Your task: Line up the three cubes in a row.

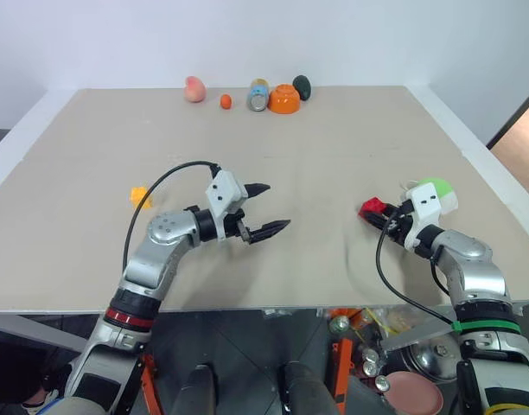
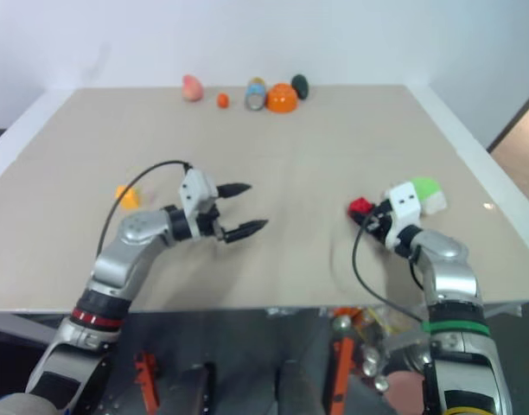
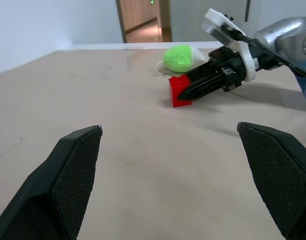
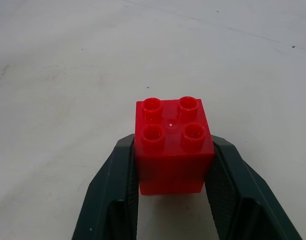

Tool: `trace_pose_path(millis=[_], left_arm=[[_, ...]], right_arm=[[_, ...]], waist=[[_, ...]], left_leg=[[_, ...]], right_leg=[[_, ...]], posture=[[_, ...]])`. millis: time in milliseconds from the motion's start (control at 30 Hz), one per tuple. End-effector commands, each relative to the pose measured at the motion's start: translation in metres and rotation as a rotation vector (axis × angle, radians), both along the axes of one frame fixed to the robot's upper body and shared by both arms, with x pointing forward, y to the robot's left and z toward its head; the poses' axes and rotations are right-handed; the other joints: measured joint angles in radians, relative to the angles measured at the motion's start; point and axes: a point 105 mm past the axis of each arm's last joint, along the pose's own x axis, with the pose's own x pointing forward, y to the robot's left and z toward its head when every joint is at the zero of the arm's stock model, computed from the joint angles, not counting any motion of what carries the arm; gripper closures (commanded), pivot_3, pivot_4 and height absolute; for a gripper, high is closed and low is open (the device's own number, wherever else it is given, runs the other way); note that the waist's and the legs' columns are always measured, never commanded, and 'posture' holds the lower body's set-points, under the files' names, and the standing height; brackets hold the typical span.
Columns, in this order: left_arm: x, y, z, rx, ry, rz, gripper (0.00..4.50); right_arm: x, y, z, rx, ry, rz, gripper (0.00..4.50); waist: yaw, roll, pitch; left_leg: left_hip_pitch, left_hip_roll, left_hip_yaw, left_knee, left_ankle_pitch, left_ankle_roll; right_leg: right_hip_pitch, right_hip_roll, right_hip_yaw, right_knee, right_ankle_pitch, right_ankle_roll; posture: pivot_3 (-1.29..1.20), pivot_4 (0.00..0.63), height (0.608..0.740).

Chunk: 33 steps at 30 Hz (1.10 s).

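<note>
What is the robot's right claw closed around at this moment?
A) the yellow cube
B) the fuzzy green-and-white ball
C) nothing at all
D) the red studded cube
D: in the right wrist view the right gripper has its two black fingers pressed against both sides of the red cube, while the green-and-white ball sits just behind it and the yellow cube lies far off on the table near the left arm.

red cube [image 4: 172, 145], yellow-orange cube [image 1: 140, 196], fuzzy green-and-white ball [image 1: 439, 192].
</note>
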Motion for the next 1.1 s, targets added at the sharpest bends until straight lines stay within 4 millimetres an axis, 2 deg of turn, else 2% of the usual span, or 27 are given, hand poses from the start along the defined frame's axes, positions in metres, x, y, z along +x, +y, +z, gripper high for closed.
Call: trace_pose_path(millis=[33,100,300,500,600,733,800,967,1100], left_arm=[[-0.006,0.011,0.018,-0.038,-0.051,0.007,0.00],[-0.011,0.018,0.021,-0.049,-0.039,-0.014,0.00],[-0.053,0.052,0.019,0.002,0.085,-0.202,0.00],[-0.068,0.077,0.012,0.075,0.194,-0.246,0.00],[-0.071,0.083,0.010,0.090,0.217,-0.245,0.00],[-0.073,0.093,0.009,0.105,0.230,-0.225,0.00],[-0.074,0.097,0.010,0.106,0.229,-0.210,0.00],[-0.076,0.105,0.013,0.074,0.234,-0.180,0.00],[-0.074,0.112,0.009,0.076,0.240,-0.145,0.00]], right_arm=[[0.004,0.007,0.014,0.002,-0.038,0.036,3.26],[0.000,0.017,0.016,0.017,-0.024,0.099,3.26],[-0.027,0.079,0.033,0.054,0.045,0.483,3.26],[-0.034,0.117,0.025,-0.073,0.100,0.700,3.26],[-0.034,0.130,0.026,-0.120,0.111,0.781,3.26],[-0.033,0.134,0.023,-0.220,0.125,0.855,3.26],[-0.036,0.131,0.020,-0.290,0.134,0.898,3.26],[-0.038,0.116,0.021,-0.339,0.171,0.928,3.26],[-0.038,0.109,0.019,-0.370,0.177,0.937,3.26]], waist=[[-0.001,0.000,0.000],[0.000,0.000,0.000],[-0.008,0.000,0.000],[-0.002,0.000,0.001],[-0.002,-0.001,0.001],[-0.002,-0.002,0.001],[-0.001,-0.002,0.001],[-0.001,-0.002,0.001],[-0.001,-0.002,0.001]], left_leg=[[0.000,0.000,0.000,0.000,0.000,0.000],[0.000,0.000,0.000,0.000,0.000,0.000],[0.000,0.002,0.001,-0.002,0.000,0.000],[0.000,0.002,0.002,-0.001,0.000,0.000],[-0.001,0.002,0.002,0.000,0.000,0.000],[-0.002,0.002,0.002,-0.001,0.000,0.000],[-0.002,0.002,0.002,-0.002,0.000,0.000],[-0.005,0.002,0.002,-0.002,0.000,0.000],[-0.004,0.002,0.002,-0.002,0.000,0.000]], right_leg=[[0.000,0.000,0.000,0.000,0.000,0.000],[0.000,0.000,0.000,0.000,0.000,0.000],[-0.002,0.001,0.001,0.000,0.000,0.000],[-0.001,0.001,0.001,0.000,0.000,-0.001],[-0.002,0.000,0.001,0.000,0.000,-0.001],[-0.003,0.000,0.001,0.000,0.000,-0.001],[-0.004,0.000,0.001,0.000,0.000,-0.001],[-0.007,0.000,0.001,0.000,-0.001,-0.001],[-0.007,0.001,0.001,0.000,-0.001,-0.001]], posture=[[0.00,0.150,0.738],[0.00,0.150,0.738],[0.00,0.150,0.738],[0.00,0.150,0.738],[0.00,0.150,0.738],[0.00,0.150,0.738],[0.00,0.150,0.738],[0.00,0.150,0.738],[0.00,0.150,0.738]])
